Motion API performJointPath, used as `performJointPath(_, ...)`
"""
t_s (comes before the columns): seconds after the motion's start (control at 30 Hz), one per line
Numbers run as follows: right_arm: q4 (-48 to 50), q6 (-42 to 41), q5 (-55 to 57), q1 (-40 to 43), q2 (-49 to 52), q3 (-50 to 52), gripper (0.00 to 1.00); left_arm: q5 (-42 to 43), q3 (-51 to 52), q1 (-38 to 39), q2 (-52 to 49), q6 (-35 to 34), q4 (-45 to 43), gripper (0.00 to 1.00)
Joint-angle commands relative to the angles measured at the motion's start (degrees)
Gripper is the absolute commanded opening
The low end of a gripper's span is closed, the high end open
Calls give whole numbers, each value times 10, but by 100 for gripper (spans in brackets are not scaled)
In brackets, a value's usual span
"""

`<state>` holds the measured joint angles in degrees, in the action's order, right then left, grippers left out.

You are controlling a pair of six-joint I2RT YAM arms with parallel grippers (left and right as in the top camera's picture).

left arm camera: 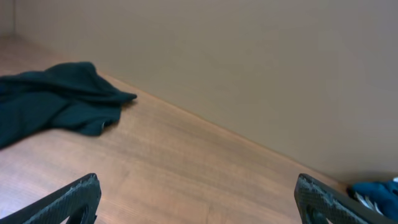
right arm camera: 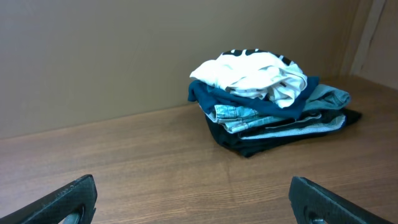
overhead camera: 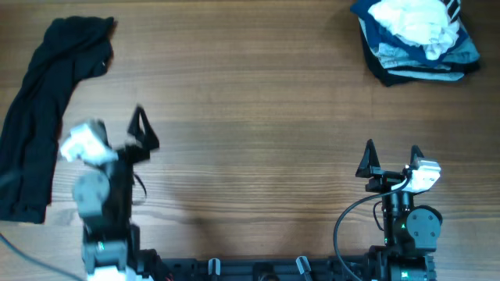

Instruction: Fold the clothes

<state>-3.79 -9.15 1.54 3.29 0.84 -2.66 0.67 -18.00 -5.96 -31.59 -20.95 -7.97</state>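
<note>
The clothes lie in two places on the wooden table. A stacked pile [overhead camera: 422, 58] [right arm camera: 280, 121] sits at the far right corner, with a crumpled white T-shirt [overhead camera: 414, 23] [right arm camera: 255, 74] on top of blue and dark pieces. A dark garment [overhead camera: 47, 101] [left arm camera: 56, 102] lies stretched along the left side. My left gripper [overhead camera: 117, 131] [left arm camera: 198, 202] stands open near the front left, just right of the dark garment, with nothing between its fingers. My right gripper [overhead camera: 391, 160] [right arm camera: 193, 199] is open at the front right, well short of the pile and holding nothing.
A plain wall rises behind the table's far edge [left arm camera: 249, 140]. Bare wood [overhead camera: 250, 117] spans the middle between the two garments. A corner of the pile [left arm camera: 379, 191] shows at the right edge of the left wrist view. Arm bases and cables occupy the front edge [overhead camera: 258, 269].
</note>
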Motion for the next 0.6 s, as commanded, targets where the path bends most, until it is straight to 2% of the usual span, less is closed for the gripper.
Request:
performJointPath(0.0,2,1,6,-2,-6,5,100,-8,103,-4,157,-8,-1,100)
performJointPath(0.3,2,1,6,-2,-6,5,100,-10,177,-2,308,-10,40,100)
performJointPath(0.4,2,1,6,-2,-6,5,100,-10,177,-2,314,-9,59,100)
performJointPath(0.5,2,1,6,-2,-6,5,100,-2,177,-2,314,1,125,100)
performJointPath(0.57,2,1,6,-2,-6,5,99,4,177,-2,314,7,124,100)
